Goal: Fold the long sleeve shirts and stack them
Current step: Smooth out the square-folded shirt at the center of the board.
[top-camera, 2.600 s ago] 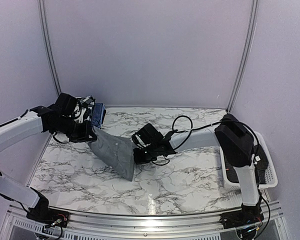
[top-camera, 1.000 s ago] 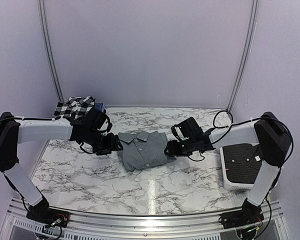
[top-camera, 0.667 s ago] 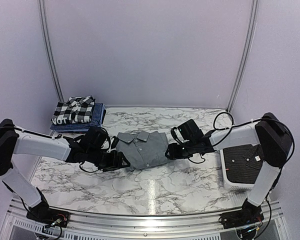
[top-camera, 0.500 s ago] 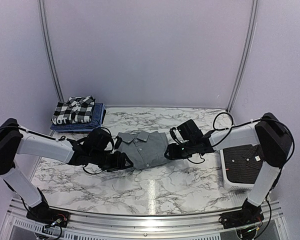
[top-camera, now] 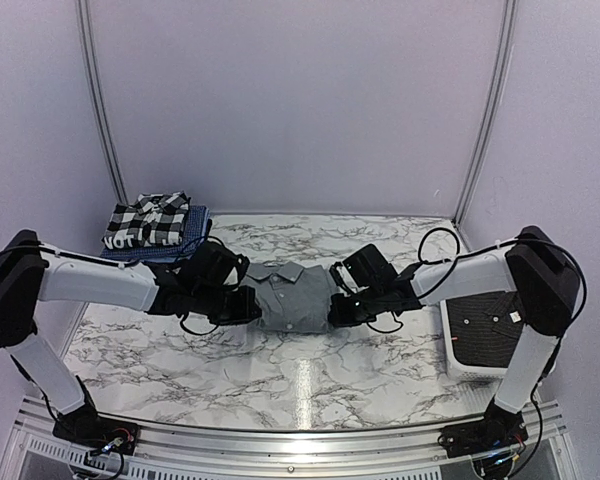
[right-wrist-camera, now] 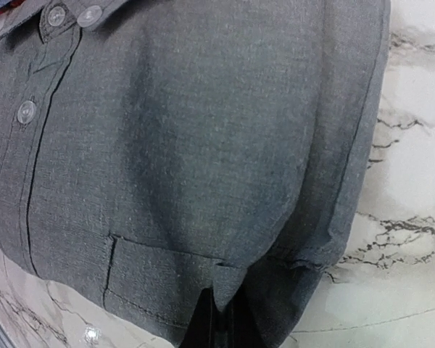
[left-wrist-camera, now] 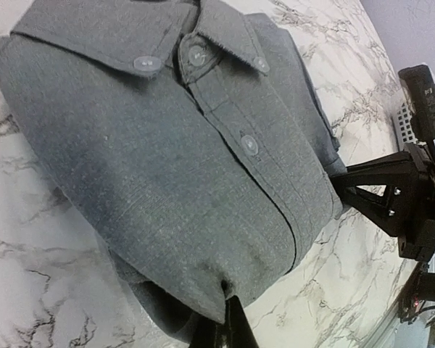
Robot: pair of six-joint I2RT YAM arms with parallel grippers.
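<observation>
The folded mid-grey button-front shirt (top-camera: 292,296) lies collar-up on the marble table, between my two grippers. My left gripper (top-camera: 248,306) is shut on its left edge, and the left wrist view (left-wrist-camera: 230,319) shows the fingers pinching the lower corner of the shirt (left-wrist-camera: 181,145), which is raised a little. My right gripper (top-camera: 336,310) is shut on the right edge, near the pocket in the right wrist view (right-wrist-camera: 219,319). The checked shirt (top-camera: 145,220) lies folded on the blue shirt (top-camera: 194,226) at the back left. The dark charcoal shirt (top-camera: 490,330) lies in the basket.
The white slatted basket (top-camera: 461,366) stands at the table's right edge. The stack of two shirts sits in the back left corner against the wall. Marble table (top-camera: 310,385) stretches in front of the arms. My right arm's black body (left-wrist-camera: 399,203) shows in the left wrist view.
The grey shirt was held up folded, then laid down. Both grippers closed in on its two sides and now pinch it; it has shifted slightly back and bunched narrower.
</observation>
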